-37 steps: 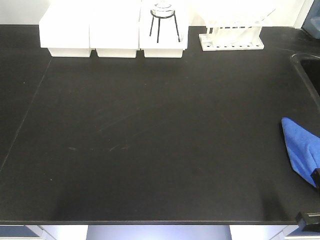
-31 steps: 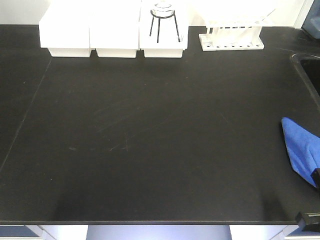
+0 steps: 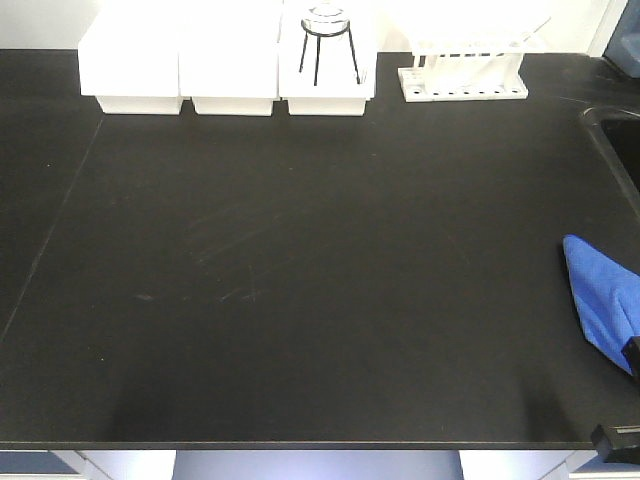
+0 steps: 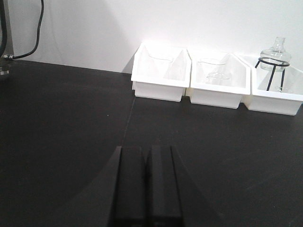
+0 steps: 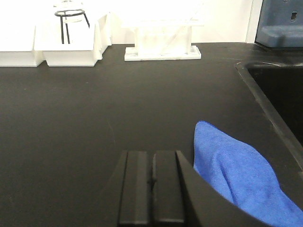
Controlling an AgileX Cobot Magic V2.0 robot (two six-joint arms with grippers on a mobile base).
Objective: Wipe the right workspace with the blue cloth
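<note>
The blue cloth (image 3: 600, 290) lies crumpled at the right edge of a black benchtop (image 3: 300, 250), near the front. In the right wrist view the cloth (image 5: 236, 175) sits just right of my right gripper (image 5: 152, 153), whose jaws are shut with nothing between them and stand beside the cloth, not on it. My left gripper (image 4: 144, 149) is shut and empty, well above bare benchtop. This benchtop carries white bins, a tripod and a rack. The right workspace with the outlet box is in view.
Three white bins (image 3: 225, 60) line the back edge, one holding a wire tripod with a flask (image 3: 328, 45). A test-tube rack (image 3: 463, 75) stands at the back right. A black sink basin (image 3: 615, 140) opens at the right, beyond the cloth.
</note>
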